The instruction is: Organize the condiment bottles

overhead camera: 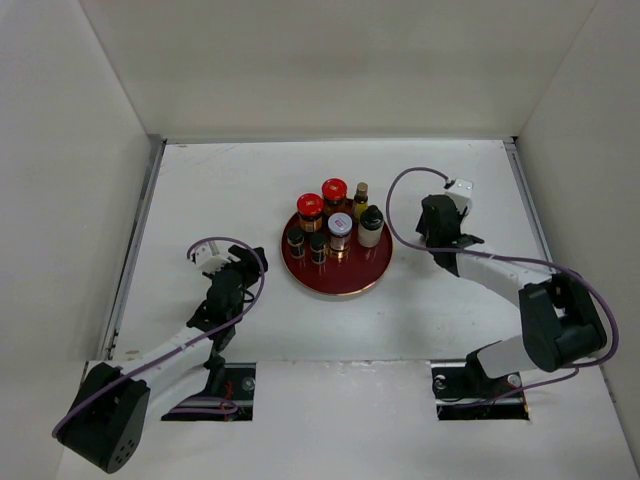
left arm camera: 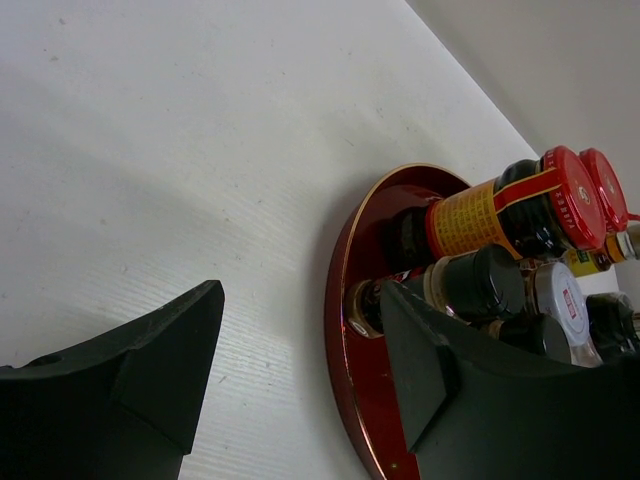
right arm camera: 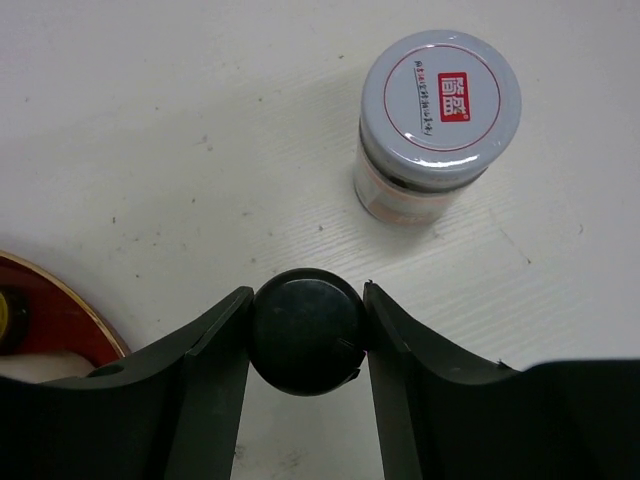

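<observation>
Bright, even light; soft shadows; wrist views slightly blurred.

round red tray (overhead camera: pixel 352 279), white table (overhead camera: pixel 230 185)

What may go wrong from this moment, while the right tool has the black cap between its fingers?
The right tool grips a black-capped bottle only by its round cap, so it may slip or swing. The grey-lidded jar stands close ahead and might be knocked. The red tray is crowded; adding a bottle could topple neighbours.
</observation>
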Available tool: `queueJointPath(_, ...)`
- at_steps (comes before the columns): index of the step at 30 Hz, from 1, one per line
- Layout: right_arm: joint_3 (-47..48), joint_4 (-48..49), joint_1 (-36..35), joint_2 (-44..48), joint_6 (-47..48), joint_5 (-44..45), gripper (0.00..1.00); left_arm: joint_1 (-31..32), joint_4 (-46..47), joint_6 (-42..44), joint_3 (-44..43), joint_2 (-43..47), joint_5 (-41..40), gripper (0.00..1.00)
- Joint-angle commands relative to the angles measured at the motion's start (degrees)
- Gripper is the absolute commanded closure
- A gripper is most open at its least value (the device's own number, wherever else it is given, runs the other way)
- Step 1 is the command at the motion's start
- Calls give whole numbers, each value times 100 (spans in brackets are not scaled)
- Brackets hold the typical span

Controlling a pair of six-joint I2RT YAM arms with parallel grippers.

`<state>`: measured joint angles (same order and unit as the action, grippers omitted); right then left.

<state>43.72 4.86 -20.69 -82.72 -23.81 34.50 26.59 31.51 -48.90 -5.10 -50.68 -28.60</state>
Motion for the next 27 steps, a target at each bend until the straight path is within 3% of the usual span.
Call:
queueJointPath(1, -206, 454, -44, 466, -53, 144, 54, -53, 295, -67, -26, 128, 65, 37)
queueJointPath(9, -321, -977, -1177, 1766, -141, 391, 57, -44, 373, -84, -35, -65, 39, 37)
queueJointPath(13, -154, -1181, -1898, 2014, -282, 312, 57, -53, 453, -84, -35, -162, 91, 37)
queueJointPath(19, 460, -435, -3155, 1085, -195, 119, 56, -115, 435, -84, -8, -100, 83, 37)
queueJointPath(27, 1103, 137, -3631, -332, 113, 171, 56, -141, 418, -84, 9, -22, 179, 37)
